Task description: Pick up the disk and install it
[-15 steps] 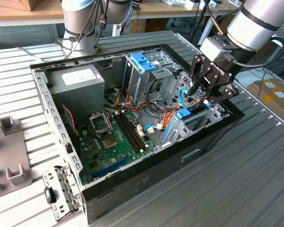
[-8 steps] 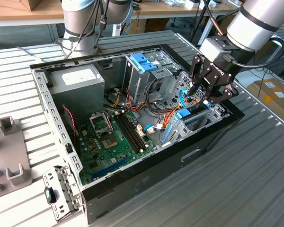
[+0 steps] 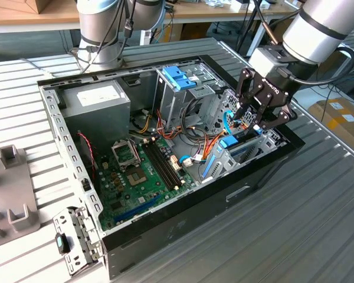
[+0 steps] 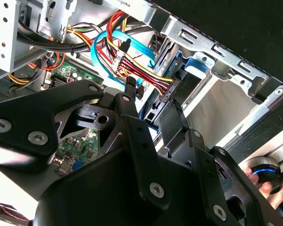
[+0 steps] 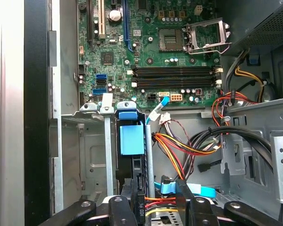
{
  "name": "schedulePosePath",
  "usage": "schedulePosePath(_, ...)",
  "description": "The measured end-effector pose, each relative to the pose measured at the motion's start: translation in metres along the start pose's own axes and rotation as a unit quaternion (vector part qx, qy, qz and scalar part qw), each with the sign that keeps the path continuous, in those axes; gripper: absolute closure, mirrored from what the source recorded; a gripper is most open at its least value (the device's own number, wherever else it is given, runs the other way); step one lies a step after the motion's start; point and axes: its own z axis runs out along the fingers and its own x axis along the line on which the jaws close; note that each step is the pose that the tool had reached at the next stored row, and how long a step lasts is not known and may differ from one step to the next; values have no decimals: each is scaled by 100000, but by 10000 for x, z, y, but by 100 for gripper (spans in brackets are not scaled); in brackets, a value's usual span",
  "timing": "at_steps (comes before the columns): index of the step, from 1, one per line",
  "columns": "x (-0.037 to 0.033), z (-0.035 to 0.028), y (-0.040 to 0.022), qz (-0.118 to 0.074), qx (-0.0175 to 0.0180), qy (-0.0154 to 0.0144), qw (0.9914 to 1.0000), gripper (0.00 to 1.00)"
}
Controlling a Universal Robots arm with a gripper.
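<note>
Nearest the lens in both wrist views – the black linkage of the gripper point(image 5: 158, 207), bolts and arms across the foreground. In the first wrist view the jaws sit narrow, one finger point(image 5: 134, 200) against the near end of the disk point(image 5: 132, 141), the other just beside it w/ red-yellow wires between; can't tell whether they actually clamp it.

The disk stands on edge in the metal drive bay point(image 3: 248, 150) at the corner of the open PC case point(image 3: 165, 224) toward the exterior view's right. Its blue carrier point(image 5: 131, 115) faces up out of the bay, dark body below. In the first wrist view its long axis runs from the gripper toward the motherboard point(image 5: 146, 52); far end w/ the blue tab points at the board, near end at the gripper. It looks seated between the bay's rails, approx. upright, not tilted.

In the exterior view the gripper point(image 3: 261, 115) hangs over that bay, arm coming in from the exterior view's right. Light-blue cables point(image 4: 104, 56) and a red-yellow-black wire bundle point(image 4: 141, 70) loop just beside the bay – close to the fingers. An upright metal cage w/ a blue handle point(image 3: 177, 76) stands further back in the case, the power supply point(image 3: 97, 100) to its left in the exterior view. Case lies on a slatted metal counter point(image 3: 307, 224).
</note>
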Motion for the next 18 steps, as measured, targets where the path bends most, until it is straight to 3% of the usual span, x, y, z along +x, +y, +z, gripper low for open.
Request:
schedulePosePath(4,-1,-17,2,1,-1,1,100000,52)
schedulePosePath(7,-15,-123,13,-3,0,-2,100000,52)
schedulePosePath(9,-29,-155,15,-31,-5,-32,100000,52)
schedulePosePath(18,-158,-148,19,-30,-3,-33,100000,52)
